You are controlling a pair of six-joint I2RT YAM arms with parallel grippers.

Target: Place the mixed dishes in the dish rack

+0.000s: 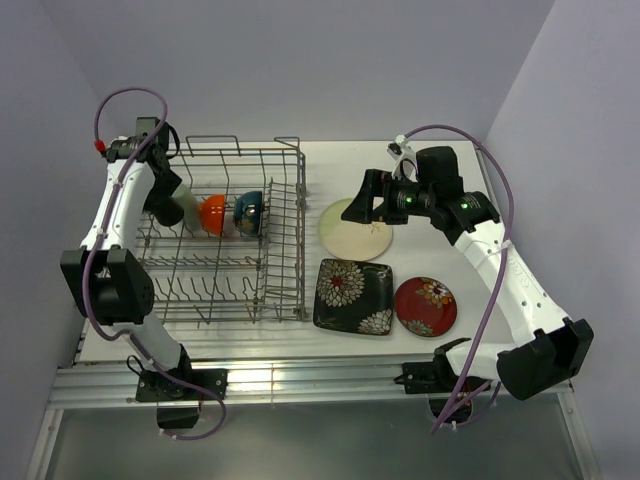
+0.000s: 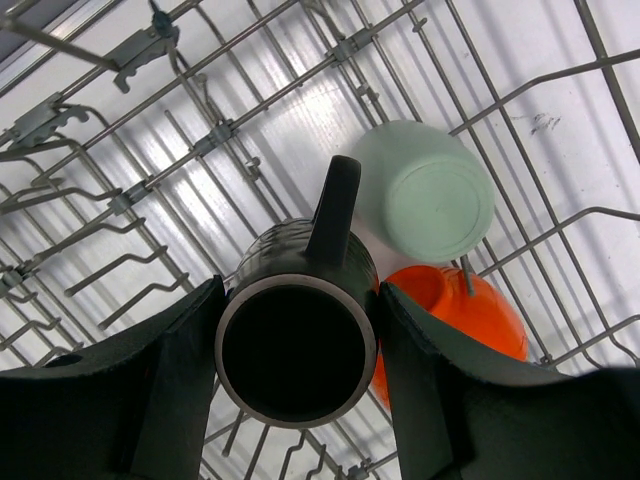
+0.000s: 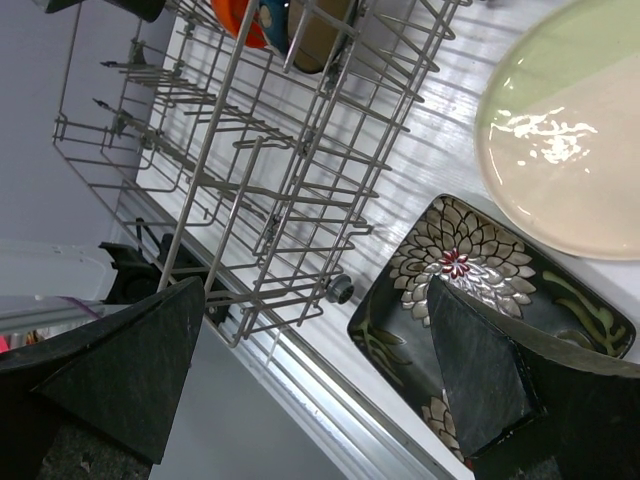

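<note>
- The dish rack [image 1: 222,240] fills the left half of the white worktop [image 1: 325,170], reaching from close to its near edge to close to its far edge.
- The left end effector [image 2: 298,300] is inside the rack at the rack's far-left corner. Its two fingers [image 2: 170,390] pinch a dark cup [image 2: 297,345] from both sides.
- The cup's base faces the wrist camera and its handle points away, over the rack's tines. Whether the cup touches the wires cannot be told.
- A pale green cup [image 2: 425,190] sits upside down in the rack, base showing, just beside an orange bowl [image 2: 455,315].
- A dark blue bowl [image 1: 250,210] stands on edge just to the right of the orange bowl, in the same far row.
- The right end effector [image 3: 312,300] has its jaws spread wide and holds nothing. It hangs above the pale green-cream round plate [image 1: 357,232], which lies just right of the rack, toward the far edge.
- The black square floral plate [image 1: 353,295] lies flat toward the near edge, just right of the rack.
- The red floral plate [image 1: 426,305] lies just beside the black plate on its right.
</note>
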